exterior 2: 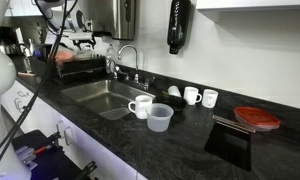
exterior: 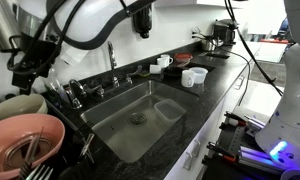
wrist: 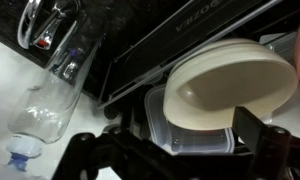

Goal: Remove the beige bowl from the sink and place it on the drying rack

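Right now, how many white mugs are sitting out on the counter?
3. One white mug stands by the sink beside a clear tub; a second mug and a third mug stand together near the wall. Others may be hidden.

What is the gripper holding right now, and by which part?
Nothing, it appears: the gripper is open, its fingers spread wide, and the beige bowl leans on a clear container beyond them.
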{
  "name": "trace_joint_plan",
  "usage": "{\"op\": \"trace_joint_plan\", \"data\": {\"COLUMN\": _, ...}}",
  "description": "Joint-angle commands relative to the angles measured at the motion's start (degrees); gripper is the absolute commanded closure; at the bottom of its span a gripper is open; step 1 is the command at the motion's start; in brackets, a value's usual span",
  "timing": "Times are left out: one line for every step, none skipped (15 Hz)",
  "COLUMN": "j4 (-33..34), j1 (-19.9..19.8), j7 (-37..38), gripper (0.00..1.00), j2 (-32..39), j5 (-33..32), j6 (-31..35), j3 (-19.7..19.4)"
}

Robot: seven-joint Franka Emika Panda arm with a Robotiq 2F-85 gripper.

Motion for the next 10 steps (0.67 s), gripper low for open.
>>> {"op": "trace_joint_plan", "data": {"j4": -8.62, "j1": -0.01, "j7": 5.81, "gripper": 0.00, "j2": -6.61, "j5": -1.16, "j6": 3.02, "j3": -2.30}}
{"op": "trace_joint_plan", "data": {"j4": -10.87, "j1": 0.15, "j7": 8.26, "gripper": 0.00, "j2": -8.45, "j5": -1.35, "j6": 3.20, "j3": -3.11}}
{"op": "trace_joint_plan", "data": {"j4": -12.72, "j1": 0.80, "j7": 10.58, "gripper": 0.00, "j2": -10.10, "j5": -1.20, "j6": 2.88, "j3": -4.41}}
{"op": "trace_joint_plan", "data": {"j4": -15.31, "j1": 0.79, "j7": 13.24, "gripper": 0.00, "j2": -12.09, "j5": -1.27, "j6": 2.41, "j3": -4.95}}
{"op": "trace_joint_plan", "data": {"j4": -17.92, "j1": 0.63, "j7": 15.75, "gripper": 0.00, "j2": -14.11, "j5": -1.02, "j6": 1.67, "j3": -5.23}}
{"op": "trace_joint_plan", "data": {"j4": -20.69, "j1": 0.45, "j7": 18.42, "gripper": 0.00, "j2": -16.22, "j5": -0.95, "j6": 1.05, "j3": -5.51}}
{"op": "trace_joint_plan", "data": {"j4": -23.78, "j1": 0.19, "j7": 21.13, "gripper": 0.00, "j2": -18.43, "j5": -0.95, "j6": 0.66, "j3": -5.70}}
{"op": "trace_joint_plan", "data": {"j4": -27.15, "j1": -0.21, "j7": 23.68, "gripper": 0.00, "j2": -20.90, "j5": -0.85, "j6": 0.53, "j3": -5.69}}
{"op": "trace_joint_plan", "data": {"j4": -30.75, "j1": -0.74, "j7": 25.86, "gripper": 0.00, "j2": -23.38, "j5": -0.70, "j6": 0.62, "j3": -5.46}}
{"op": "trace_joint_plan", "data": {"j4": -33.81, "j1": -1.35, "j7": 27.48, "gripper": 0.00, "j2": -25.64, "j5": -0.39, "j6": 0.66, "j3": -5.01}}
